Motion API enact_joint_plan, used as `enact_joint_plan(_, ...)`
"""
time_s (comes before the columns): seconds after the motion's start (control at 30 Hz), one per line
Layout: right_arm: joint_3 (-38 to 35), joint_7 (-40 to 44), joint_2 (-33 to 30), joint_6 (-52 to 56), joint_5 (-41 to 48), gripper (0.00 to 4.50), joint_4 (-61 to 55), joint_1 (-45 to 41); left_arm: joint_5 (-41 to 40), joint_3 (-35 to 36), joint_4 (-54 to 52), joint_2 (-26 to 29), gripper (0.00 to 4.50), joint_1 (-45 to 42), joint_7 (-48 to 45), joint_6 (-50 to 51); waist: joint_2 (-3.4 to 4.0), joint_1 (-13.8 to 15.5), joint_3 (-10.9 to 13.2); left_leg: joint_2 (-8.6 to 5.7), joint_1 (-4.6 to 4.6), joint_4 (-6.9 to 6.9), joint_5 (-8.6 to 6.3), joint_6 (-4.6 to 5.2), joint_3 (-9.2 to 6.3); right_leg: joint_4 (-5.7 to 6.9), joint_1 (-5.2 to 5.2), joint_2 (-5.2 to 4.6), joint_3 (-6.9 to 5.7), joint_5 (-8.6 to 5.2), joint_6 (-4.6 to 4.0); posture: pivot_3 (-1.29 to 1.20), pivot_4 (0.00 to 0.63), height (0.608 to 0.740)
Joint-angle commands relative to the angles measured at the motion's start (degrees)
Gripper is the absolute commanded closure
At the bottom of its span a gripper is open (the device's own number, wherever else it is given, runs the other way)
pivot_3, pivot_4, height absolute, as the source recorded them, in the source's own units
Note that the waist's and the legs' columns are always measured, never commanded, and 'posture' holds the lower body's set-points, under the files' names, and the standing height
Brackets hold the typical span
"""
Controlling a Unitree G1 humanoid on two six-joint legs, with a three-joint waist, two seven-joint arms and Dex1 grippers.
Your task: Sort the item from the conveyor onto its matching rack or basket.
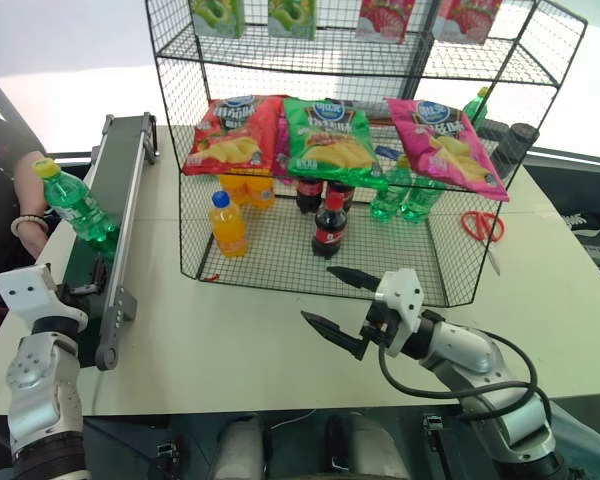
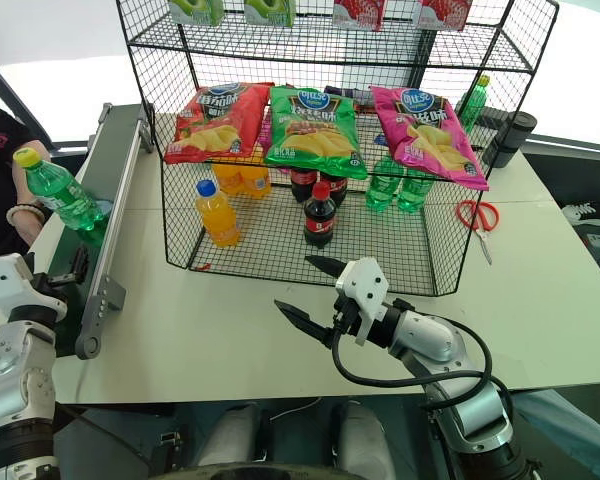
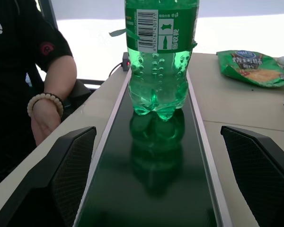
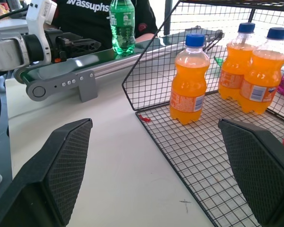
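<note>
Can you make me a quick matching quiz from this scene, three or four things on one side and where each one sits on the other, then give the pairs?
Things:
1. green soda bottle
2. red-handled scissors
3. green chip bag
4. right hand

Places:
A. on the table, right of the rack
B. upright on the conveyor
C. open above the table in front of the rack
D. middle of the rack's chip shelf

Pairs: 1-B, 2-A, 3-D, 4-C
</note>
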Motion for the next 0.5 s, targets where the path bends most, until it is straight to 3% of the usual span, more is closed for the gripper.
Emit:
enact_joint_plan(0.03, 0.1, 0.4, 0.0, -0.9, 0.4, 0.06, -1.6, -0.5, 0.0, 1.8, -0.4, 0.6, 0.00, -0.1, 0.5, -1.5, 0.00, 0.0, 0.0, 0.00, 0.00, 0.00, 0.00, 0.00, 0.00, 0.00, 0.00, 0.00, 0.00, 0.00, 0.00, 0.00, 0.150, 0.735)
enact_joint_plan(0.5, 0.1, 0.5, -0.1, -0.9, 0.6, 0.06, -1.8, -0.2, -0.2, 1.7, 0.0, 1.0, 0.00, -0.2, 0.1, -2.0, 0.00, 0.0, 0.0, 0.00, 0.00, 0.00, 0.00, 0.00, -0.01, -0.01, 0.00, -0.01, -0.01, 0.00, 0.00, 0.00, 0.150, 0.735)
